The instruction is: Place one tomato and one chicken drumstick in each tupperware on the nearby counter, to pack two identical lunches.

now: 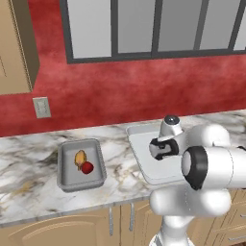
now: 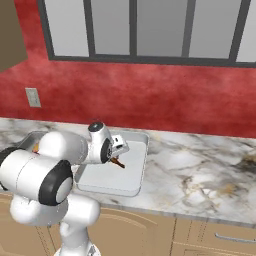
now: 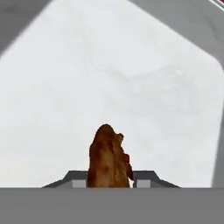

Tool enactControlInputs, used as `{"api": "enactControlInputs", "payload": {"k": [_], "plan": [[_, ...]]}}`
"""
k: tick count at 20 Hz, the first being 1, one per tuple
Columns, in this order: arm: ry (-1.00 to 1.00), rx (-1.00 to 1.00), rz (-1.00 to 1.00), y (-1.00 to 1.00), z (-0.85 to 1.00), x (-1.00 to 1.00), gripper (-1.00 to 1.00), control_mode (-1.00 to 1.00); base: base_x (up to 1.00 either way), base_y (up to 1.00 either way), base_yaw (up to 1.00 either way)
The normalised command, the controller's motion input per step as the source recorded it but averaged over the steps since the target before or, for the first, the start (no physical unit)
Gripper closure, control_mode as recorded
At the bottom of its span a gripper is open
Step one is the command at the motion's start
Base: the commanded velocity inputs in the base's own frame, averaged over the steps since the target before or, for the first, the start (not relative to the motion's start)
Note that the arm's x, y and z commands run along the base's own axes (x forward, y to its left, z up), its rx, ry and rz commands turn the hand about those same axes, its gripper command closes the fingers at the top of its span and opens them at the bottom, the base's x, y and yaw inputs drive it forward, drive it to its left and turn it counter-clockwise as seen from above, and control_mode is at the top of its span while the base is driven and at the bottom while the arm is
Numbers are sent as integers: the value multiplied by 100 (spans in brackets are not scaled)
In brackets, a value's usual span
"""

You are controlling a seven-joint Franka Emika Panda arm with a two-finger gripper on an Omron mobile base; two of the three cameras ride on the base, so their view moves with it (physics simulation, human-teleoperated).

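Note:
Two grey tupperware boxes sit on the marble counter (image 1: 29,168). The left tupperware (image 1: 65,166) holds a brownish chicken drumstick (image 1: 80,157) and a red tomato (image 1: 87,167). My gripper (image 2: 119,157) hangs over the right tupperware (image 2: 137,170), shut on a second drumstick (image 2: 119,163). In the hand view this brown drumstick (image 3: 108,155) stands between my gripper's (image 3: 109,179) two dark tips, above the pale tupperware floor (image 3: 131,78). No food lies in the part of the right tupperware (image 1: 141,156) that I can see.
A red wall with a power outlet (image 1: 42,107) and a dark-framed window (image 1: 153,29) backs the counter. Tan cabinets with silver handles (image 2: 235,239) run below. Bare marble (image 2: 200,170) stretches right of the right tupperware.

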Motion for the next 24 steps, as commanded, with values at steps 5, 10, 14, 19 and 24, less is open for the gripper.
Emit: {"api": "enactControlInputs", "payload": {"k": [5,10,14,19,24], "plan": [[0,1,0,0,-25,76,-100,-100,0,0,0],[4,0,0,0,18,23,-100,-100,0,0,0],[5,0,-3,-1,85,-62,-100,-100,0,0,0],[0,0,-4,0,100,-68,-100,-100,0,0,0],[3,15,-10,1,100,-70,-100,-100,0,0,0]]}}
